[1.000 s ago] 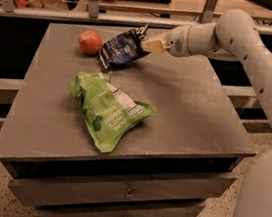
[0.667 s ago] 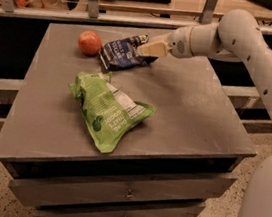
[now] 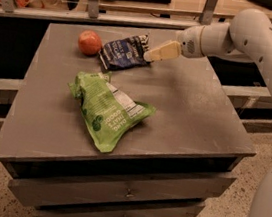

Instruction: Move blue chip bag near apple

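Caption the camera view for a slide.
Tool at the right edge of the blue chip bag, which lies beside the apple at the back of the table, behind a green bag.

Grey drawer-cabinet top carries: apple, 11 o'clock; blue chip bag just beside it, 12 o'clock; green snack bag, centre-left. Gripper at the blue chip bag's right end.

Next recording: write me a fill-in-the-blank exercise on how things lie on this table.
In the camera view, the crinkled dark navy-blue chip bag lies just ____ of the small round red-orange apple.
The robot's tool is at that bag's end farthest from the ____.
The larger crinkled snack bag near the grey table's front edge is bright ____.
Missing: right; apple; green.
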Controlling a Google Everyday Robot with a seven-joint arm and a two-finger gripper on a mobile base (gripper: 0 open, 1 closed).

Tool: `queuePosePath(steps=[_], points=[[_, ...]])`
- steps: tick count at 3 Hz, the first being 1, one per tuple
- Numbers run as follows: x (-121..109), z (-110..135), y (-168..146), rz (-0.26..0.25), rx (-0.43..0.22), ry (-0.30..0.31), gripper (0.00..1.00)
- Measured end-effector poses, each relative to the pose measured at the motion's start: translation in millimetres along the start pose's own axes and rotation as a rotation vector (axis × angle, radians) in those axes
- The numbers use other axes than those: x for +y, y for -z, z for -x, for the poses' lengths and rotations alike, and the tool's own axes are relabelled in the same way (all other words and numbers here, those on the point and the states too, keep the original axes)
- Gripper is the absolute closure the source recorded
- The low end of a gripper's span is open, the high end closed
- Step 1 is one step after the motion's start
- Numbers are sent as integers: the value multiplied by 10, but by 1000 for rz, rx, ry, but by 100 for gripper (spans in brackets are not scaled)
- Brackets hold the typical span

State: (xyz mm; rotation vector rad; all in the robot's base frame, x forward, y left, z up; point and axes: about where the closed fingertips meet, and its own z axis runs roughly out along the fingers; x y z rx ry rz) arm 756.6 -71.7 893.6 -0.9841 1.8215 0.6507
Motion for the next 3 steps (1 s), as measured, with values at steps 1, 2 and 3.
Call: queuePosePath(steps=[1, 2, 3], points=[[-171, -87, 236, -98, 21, -6, 0], [-336, -238, 371, -226, 56, -26, 0], [-336, -238, 370, -226, 56, -26, 0]])
